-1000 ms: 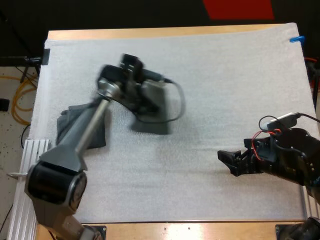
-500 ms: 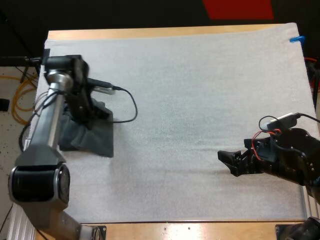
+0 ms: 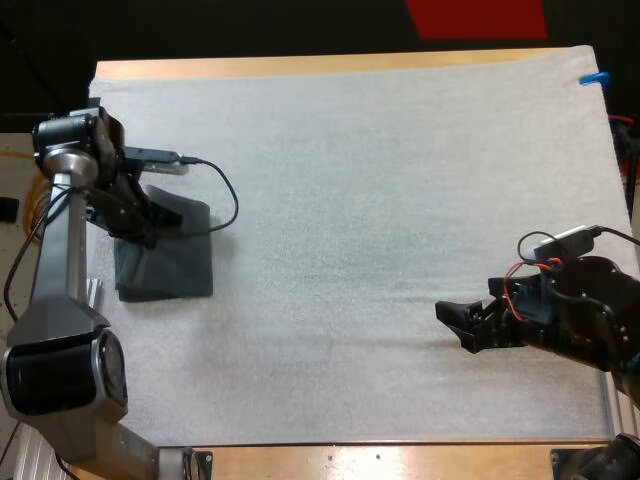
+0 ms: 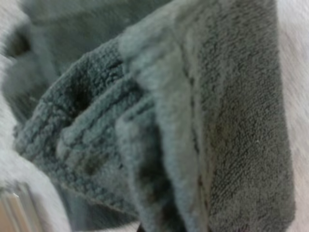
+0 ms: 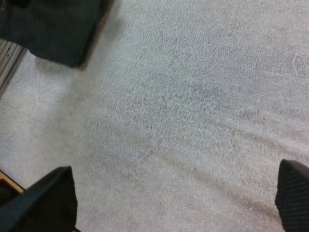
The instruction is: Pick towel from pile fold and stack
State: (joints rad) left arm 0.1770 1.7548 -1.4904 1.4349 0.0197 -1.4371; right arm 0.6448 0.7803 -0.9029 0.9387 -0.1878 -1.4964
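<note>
The wooden surface point(image 3: 300, 66) carries a white mat point(image 3: 380, 200) over nearly its whole area. The left arm point(image 3: 60, 260) reaches along the mat's left edge. The right arm point(image 3: 580, 320) sits at the right edge, well apart from the work. One towel point(image 3: 175, 265), dark grey-green and folded to a rough rectangle, lies flat on the mat at its left edge, with a second dark grey-green towel held above it by the left gripper. The left wrist view shows the held towel point(image 4: 231, 121) close up, with several folded layers stacked edge on edge. The left gripper point(image 3: 135, 215) is above the mat, in contact with the cloth. It grips the cloth and has not let go. The right gripper point(image 3: 452, 322) hovers well above bare mat, its fingers point(image 5: 48, 200) spread apart and holding nothing. Judgement: the step in hand is setting the folded towel down at the stacking place, so folding appears finished. The next move calls for a clean release and a straight lift, so that the upper layers are not dragged open, before the arm goes for another towel.
</note>
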